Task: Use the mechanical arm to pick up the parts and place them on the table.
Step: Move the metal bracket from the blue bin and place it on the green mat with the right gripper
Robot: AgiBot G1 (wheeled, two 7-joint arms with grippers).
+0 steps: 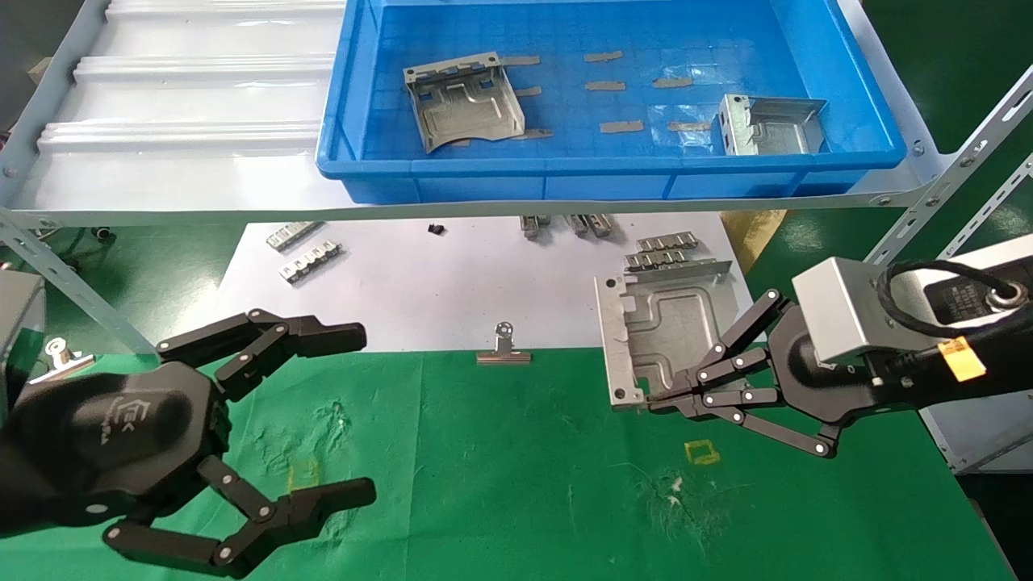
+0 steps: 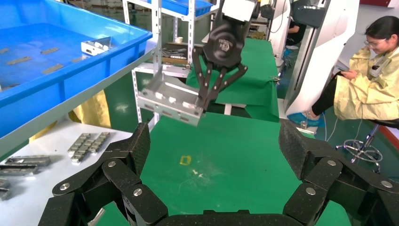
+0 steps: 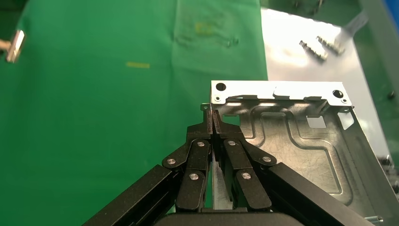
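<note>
Head view shows your right claw point(image 1: 658, 401) pinching the stamped plate point(image 1: 666, 323) by its folded rim above the green counter point(image 1: 516, 484); stiff, light, slippery metal. Left claw point(image 1: 355, 415) hangs spread.

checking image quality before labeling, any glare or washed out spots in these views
Head view: the ribbed shelf shines with bright streaks, and the white sheet looks pale. Right wrist view: the sheet behind the held part blows out white. Left wrist view: evenly lit, with the part's rim catching light.
</note>
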